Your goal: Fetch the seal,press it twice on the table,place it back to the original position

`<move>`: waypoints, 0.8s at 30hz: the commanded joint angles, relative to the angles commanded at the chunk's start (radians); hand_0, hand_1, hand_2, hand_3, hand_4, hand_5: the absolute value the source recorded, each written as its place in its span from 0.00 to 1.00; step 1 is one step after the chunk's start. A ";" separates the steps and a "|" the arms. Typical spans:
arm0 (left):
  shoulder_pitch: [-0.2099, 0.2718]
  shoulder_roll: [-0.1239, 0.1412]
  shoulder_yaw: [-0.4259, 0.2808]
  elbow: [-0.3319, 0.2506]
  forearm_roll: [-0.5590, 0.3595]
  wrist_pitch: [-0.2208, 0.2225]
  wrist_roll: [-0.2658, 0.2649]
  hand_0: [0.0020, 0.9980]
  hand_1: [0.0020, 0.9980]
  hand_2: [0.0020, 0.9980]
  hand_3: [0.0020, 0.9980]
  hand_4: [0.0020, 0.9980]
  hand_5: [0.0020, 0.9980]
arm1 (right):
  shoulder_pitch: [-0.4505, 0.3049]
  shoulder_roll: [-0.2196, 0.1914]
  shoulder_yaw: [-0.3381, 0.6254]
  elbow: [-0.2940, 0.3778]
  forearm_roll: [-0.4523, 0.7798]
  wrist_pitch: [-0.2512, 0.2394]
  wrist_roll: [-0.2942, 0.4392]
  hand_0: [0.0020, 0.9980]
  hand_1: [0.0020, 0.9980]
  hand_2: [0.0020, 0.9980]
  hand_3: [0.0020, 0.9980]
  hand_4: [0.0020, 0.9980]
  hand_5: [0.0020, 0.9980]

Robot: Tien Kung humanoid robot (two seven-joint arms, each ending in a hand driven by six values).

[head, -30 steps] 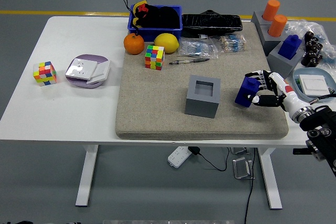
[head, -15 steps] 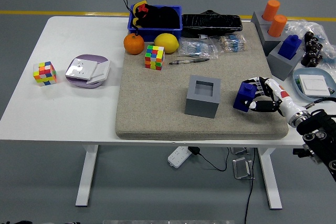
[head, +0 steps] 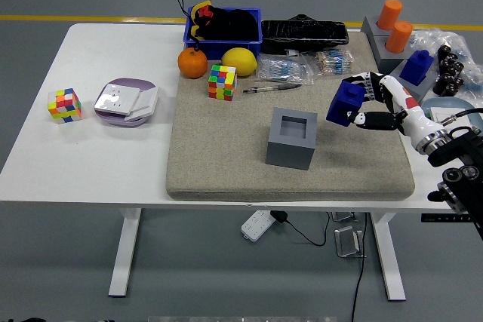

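- The right hand, at the frame's right of centre, has its fingers clamped on the blue seal.
- The seal hangs tilted above the grey mat, just right of the grey holder block.

A robotics test lab, not a home or shop: a white height-adjustable table stands on a bare grey floor crossed by a yellow safety line at 12 o'clock. A grey felt mat covers part of the worktop, laid out with trial props — two colour cubes, an orange, a lemon, a blue bin and grey stamp holders. A power strip and loose cables hang below, at 6 o'clock.
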 joint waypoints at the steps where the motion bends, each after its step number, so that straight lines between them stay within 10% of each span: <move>1: 0.000 0.000 0.001 0.000 -0.001 0.000 0.000 0.82 0.82 0.79 0.84 0.82 0.43 | 0.002 0.003 -0.004 0.012 0.003 0.002 -0.002 0.56 0.42 0.37 0.38 0.70 0.00; 24: 0.000 -0.003 -0.001 0.001 0.000 0.000 0.002 0.82 0.82 0.79 0.84 0.82 0.43 | 0.067 0.045 -0.152 0.019 0.039 0.024 -0.016 0.56 0.42 0.37 0.38 0.71 0.00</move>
